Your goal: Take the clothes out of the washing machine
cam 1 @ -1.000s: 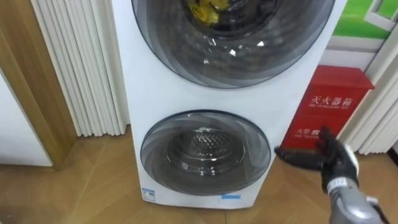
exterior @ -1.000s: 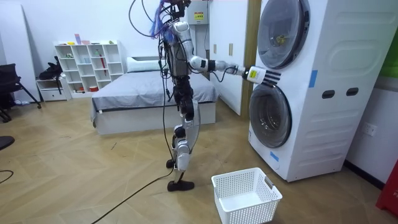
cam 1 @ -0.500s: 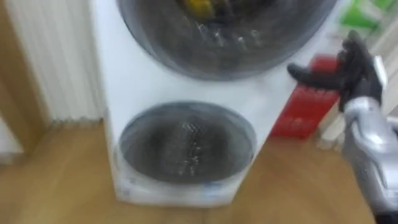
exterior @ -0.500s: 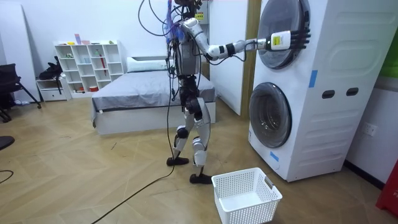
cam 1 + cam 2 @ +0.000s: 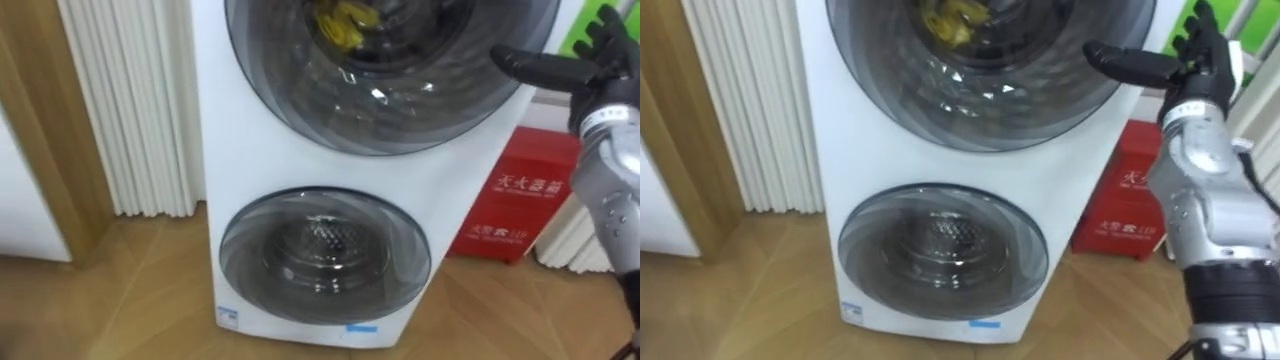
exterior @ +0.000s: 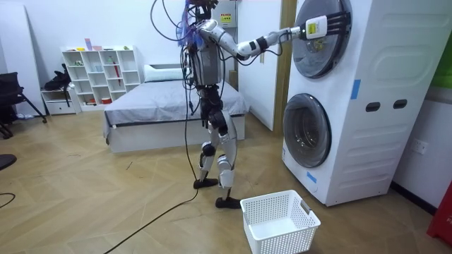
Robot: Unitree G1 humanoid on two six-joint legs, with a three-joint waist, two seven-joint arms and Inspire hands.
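The right robot hand (image 5: 588,60) is up at the right edge of the washing machine's (image 5: 250,170) upper door (image 5: 400,100), fingers straight and wide, holding nothing; whether it touches, I cannot tell. The yellow clothes (image 5: 338,20) lie inside, behind the closed glass. A white basket (image 6: 279,222) stands on the floor by the robot's feet

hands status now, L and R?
Left hand: cannot be told.
Right hand: open, fingers straight, holding nothing, raised at the right edge of the upper door.
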